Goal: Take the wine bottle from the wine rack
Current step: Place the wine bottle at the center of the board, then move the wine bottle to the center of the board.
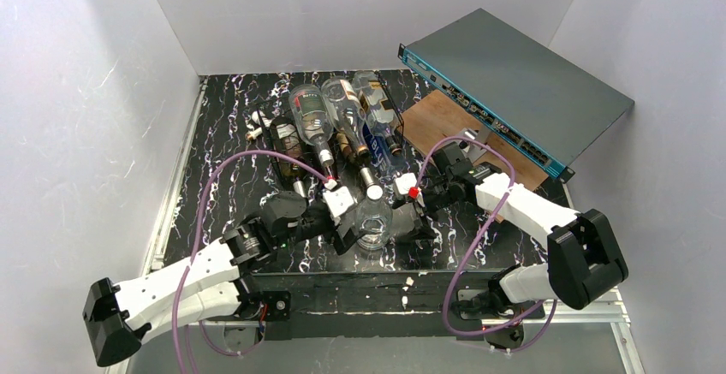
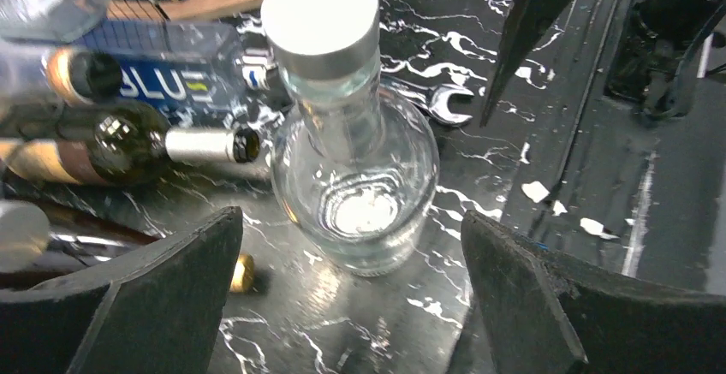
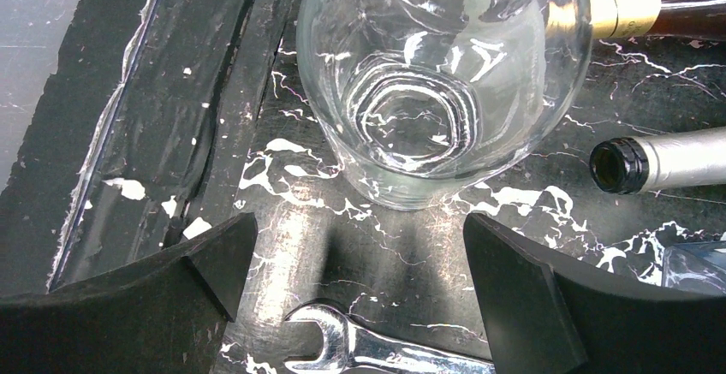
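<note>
The table (image 1: 223, 186) carries the wine rack (image 1: 395, 120) on its far half, with several bottles lying in the cradles, necks toward my bases. The wine bottle (image 1: 374, 222) that I judge to be the task's own is clear, empty glass. It stands on the table on the near side of the rack, apart from the wire frame, close to the mouths of the lying bottles and between my two hands. My left hand (image 2: 351, 222) has its fingers wide apart, one on each side of the bottle's base, touching nothing. My right hand (image 3: 360, 224) is likewise spread wide and empty, with the bottle just beyond its fingertips. I judge the removal from the rack as done, so the step in hand is clearance. I retract each hand straight back along its own line of approach, fingers apart, with no sideways sweep, since a light bottle with a round body and a narrow neck is likely to tip at a slight knock. I move one hand at a time. I lift the right hand before it travels, because a wrench (image 3: 360, 353) lies on the table directly beneath it. The bottle's long axis is vertical: base flat on the table, neck and silver cap (image 2: 321, 19) pointing straight up.
</note>
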`<act>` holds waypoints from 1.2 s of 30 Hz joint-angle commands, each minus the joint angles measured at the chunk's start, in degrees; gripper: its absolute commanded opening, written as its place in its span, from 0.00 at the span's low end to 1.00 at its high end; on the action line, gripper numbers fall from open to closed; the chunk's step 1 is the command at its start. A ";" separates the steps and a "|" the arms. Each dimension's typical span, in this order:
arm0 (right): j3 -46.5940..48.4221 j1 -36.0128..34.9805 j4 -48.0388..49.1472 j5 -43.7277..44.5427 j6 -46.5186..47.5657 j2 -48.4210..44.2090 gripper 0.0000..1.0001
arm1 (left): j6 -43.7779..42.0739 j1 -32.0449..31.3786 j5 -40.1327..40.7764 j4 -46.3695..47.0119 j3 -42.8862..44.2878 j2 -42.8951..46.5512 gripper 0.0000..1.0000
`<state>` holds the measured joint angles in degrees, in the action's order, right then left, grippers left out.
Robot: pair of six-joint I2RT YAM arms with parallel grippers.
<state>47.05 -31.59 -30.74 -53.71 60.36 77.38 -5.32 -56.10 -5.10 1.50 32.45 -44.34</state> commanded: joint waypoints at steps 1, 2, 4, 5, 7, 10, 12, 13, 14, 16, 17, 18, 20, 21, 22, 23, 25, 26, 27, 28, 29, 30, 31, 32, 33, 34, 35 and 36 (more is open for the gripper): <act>2.08 0.11 -1.68 -0.43 1.42 0.44 1.00 | -10.59 -0.22 -1.93 12.84 0.03 -1.57 0.98; 2.08 0.13 -1.69 -0.38 1.46 0.48 1.00 | -10.51 -0.23 -2.05 13.95 -0.10 -2.15 0.98; 2.08 0.12 -1.81 -0.30 1.67 0.57 1.00 | -10.39 -0.16 -2.12 16.29 -0.57 -3.17 0.98; 2.08 0.15 -1.86 -0.26 1.74 0.60 1.00 | -10.19 -0.22 -2.11 17.55 -0.79 -3.58 0.98; 2.04 0.15 -1.91 -0.25 1.85 0.63 1.00 | -9.36 -0.21 -2.29 19.90 -1.22 -4.71 0.98; 2.00 0.15 -1.93 -0.25 1.99 0.66 1.00 | -8.10 -0.18 -3.05 21.90 -0.84 -7.04 0.98; 1.99 0.13 -2.04 -0.21 2.08 0.66 1.00 | -7.39 -0.19 -2.99 23.11 -0.66 -8.25 0.95; 2.00 0.13 -2.04 -0.24 2.13 0.66 1.00 | -7.15 -0.17 -2.83 23.75 -0.60 -8.73 0.93; 2.00 0.13 -2.11 -0.25 2.11 0.66 1.00 | -6.99 -0.18 -2.81 24.06 -0.41 -9.14 0.91; 2.00 0.13 -2.13 -0.25 2.21 0.62 1.00 | -6.64 -0.15 -2.53 24.40 -0.05 -9.91 0.85; 2.00 0.14 -2.14 -0.25 2.22 0.69 1.00 | -6.56 -0.15 -2.48 24.57 0.10 -10.21 0.84; 2.00 0.13 -2.17 -0.30 2.22 0.66 1.00 | -6.40 -0.21 -2.35 24.74 0.19 -10.48 0.82; 2.00 0.15 -2.18 -0.34 2.31 0.66 1.00 | -5.99 -0.20 -2.05 25.10 0.40 -11.11 0.77; 2.00 0.13 -2.28 -0.34 2.31 0.66 1.00 | -5.70 -0.16 -1.88 25.34 0.36 -11.56 0.75; 2.00 0.21 -2.22 -0.34 2.37 0.66 1.00 | -5.52 -0.13 -1.78 25.48 0.49 -12.02 0.74; 2.00 0.14 -2.29 -0.34 2.46 0.66 1.00 | -5.23 -0.13 -1.69 25.55 0.58 -12.43 0.71; 2.00 0.15 -2.39 -0.37 2.56 0.66 1.00 | -4.65 -0.13 -1.74 25.78 0.69 -13.15 0.68; 2.00 0.13 -2.47 -0.42 2.64 0.66 1.00 | -4.37 -0.11 -1.75 26.02 0.73 -13.41 0.64; 2.00 0.13 -2.48 -0.43 2.70 0.59 1.00 | -4.23 -0.13 -1.75 26.30 0.77 -13.70 0.61; 2.00 0.13 -2.56 -0.43 2.74 0.65 1.00 | -4.03 -0.10 -1.71 26.52 0.78 -13.96 0.59; 2.00 0.13 -2.57 -0.43 2.82 0.66 1.00 | -3.81 -0.09 -1.67 26.77 0.84 -14.16 0.56; 2.00 0.13 -2.61 -0.43 2.90 0.66 1.00 | -3.70 -0.03 -1.73 26.99 0.86 -14.33 0.52; 2.00 0.13 -2.65 -0.43 2.99 0.66 1.00 | -3.44 0.02 -1.75 27.18 0.91 -14.46 0.46; 2.00 0.11 -2.73 -0.43 3.05 0.74 1.00 | -3.01 0.12 -2.03 27.28 0.99 -14.51 0.38; 2.00 0.15 -2.79 -0.43 3.09 0.75 1.00 | -2.31 0.37 -2.47 27.27 1.10 -14.54 0.28; 2.00 0.13 -2.87 -0.43 3.21 0.78 1.00 | -1.58 0.70 -2.98 27.26 1.12 -14.55 0.20; 2.00 0.13 -2.96 -0.43 3.34 0.92 1.00 | -0.86 0.99 -3.70 27.24 1.13 -14.39 0.13; 2.04 0.13 -3.17 -0.43 3.48 0.88 1.00 | -0.17 1.16 -4.37 27.24 1.06 -14.17 0.08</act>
<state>47.07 -31.55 -32.91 -53.69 62.50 77.73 -6.74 -56.01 -8.47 26.76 31.73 -59.16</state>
